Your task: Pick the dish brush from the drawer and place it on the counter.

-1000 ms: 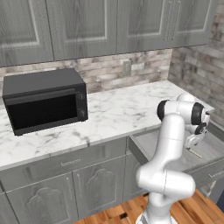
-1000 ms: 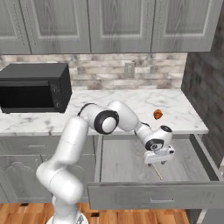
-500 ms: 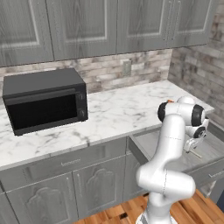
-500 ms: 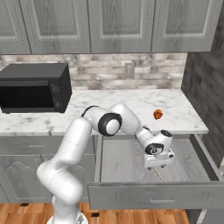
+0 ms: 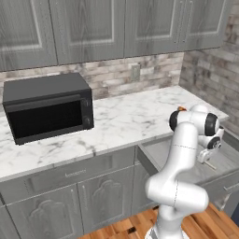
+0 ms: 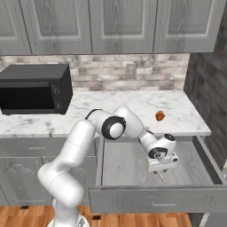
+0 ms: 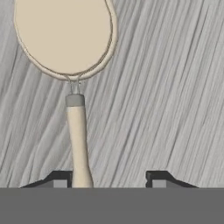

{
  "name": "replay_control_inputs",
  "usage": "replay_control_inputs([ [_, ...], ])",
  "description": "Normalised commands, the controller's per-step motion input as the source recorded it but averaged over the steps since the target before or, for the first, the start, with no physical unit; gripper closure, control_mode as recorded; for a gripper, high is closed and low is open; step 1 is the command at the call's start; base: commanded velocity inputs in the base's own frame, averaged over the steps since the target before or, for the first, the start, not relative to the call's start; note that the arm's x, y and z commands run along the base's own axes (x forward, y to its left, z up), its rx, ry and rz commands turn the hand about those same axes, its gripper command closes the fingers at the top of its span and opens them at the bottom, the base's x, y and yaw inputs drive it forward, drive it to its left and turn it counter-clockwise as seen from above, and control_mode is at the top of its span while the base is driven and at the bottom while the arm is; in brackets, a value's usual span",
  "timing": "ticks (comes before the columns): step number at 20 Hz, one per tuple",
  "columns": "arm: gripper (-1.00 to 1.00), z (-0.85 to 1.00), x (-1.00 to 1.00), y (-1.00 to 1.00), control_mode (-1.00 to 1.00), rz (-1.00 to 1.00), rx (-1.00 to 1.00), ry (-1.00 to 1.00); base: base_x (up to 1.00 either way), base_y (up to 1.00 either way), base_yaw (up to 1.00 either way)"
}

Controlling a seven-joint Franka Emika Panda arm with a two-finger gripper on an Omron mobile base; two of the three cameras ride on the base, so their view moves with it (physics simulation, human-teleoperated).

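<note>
Dish brush (image 7: 78,135), tan handle, round cream head, between part-open fingers (image 7: 62,178).

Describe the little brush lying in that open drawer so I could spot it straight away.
Find the white marble counter right of the black microwave; just under its edge a wide grey drawer stands pulled open. The dish brush lies on the drawer's flat floor, right below the robot's gripper. Its thin tan stick handle and round cream head stand out on the plain grey floor.
</note>
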Motion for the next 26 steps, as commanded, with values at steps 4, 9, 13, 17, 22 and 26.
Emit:
replay_control_inputs([
  [4,1.0,-0.09,-0.43,0.12,-1.0,0.0,0.0,-0.01,0.0,0.0,0.0],
  [9,1.0,0.29,-0.45,0.13,-1.0,0.0,0.03,-0.02,0.0,0.0,0.0],
  [13,1.0,0.99,-0.23,0.13,-1.0,0.0,0.02,-0.06,0.0,0.0,0.0],
  [17,1.0,1.0,-0.02,0.27,-1.0,0.09,0.0,-0.03,0.0,0.0,0.0],
  [22,1.0,1.0,0.0,0.7,-1.0,0.21,0.04,-0.01,0.0,0.0,0.0],
  [26,1.0,1.0,0.0,0.93,-1.0,0.2,0.0,-0.06,0.0,0.0,0.0],
])
